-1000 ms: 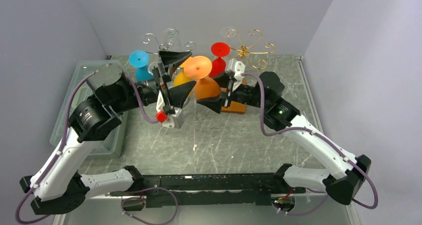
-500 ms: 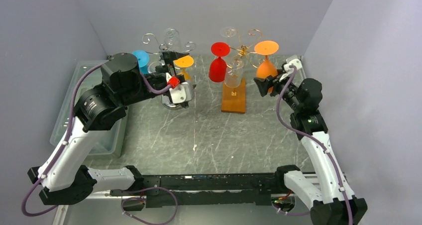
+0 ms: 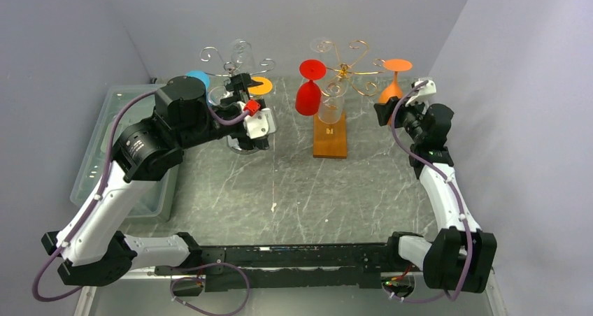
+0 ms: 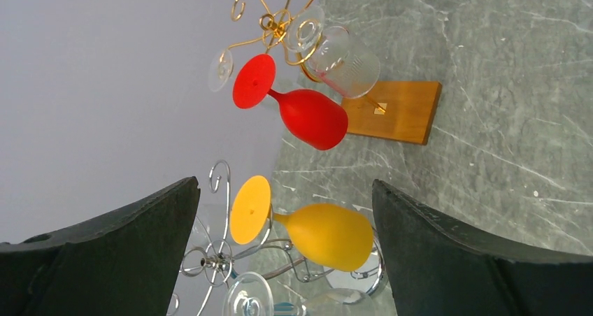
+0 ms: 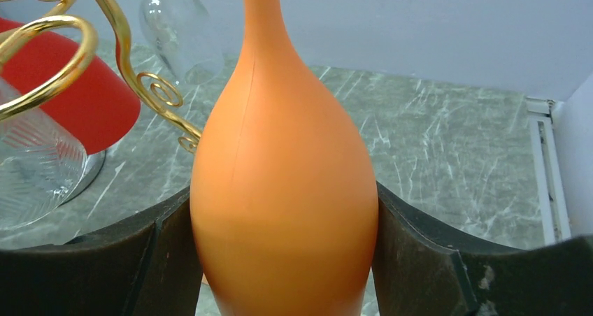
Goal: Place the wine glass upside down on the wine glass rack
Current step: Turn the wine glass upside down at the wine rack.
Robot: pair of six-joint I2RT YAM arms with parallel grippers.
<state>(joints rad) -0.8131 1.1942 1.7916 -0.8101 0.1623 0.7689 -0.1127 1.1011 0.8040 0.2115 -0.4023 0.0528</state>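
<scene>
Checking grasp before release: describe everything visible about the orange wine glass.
The orange wine glass is opaque, matte and plastic-looking, with a tall narrow bowl, thin stem and flat round foot. It is upside down, foot uppermost, roughly upright, at the far right of the table, beside the gold wire rack. The right gripper clamps the bowl from both sides. Whether the foot sits on a rack arm cannot be told.

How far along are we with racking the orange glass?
Done: red glass hangs inverted on the gold rack, yellow glass on the silver rack. In hand: right gripper clamps the orange glass, base up, beside the gold rack. Left, likely: hook its stem and release.
</scene>
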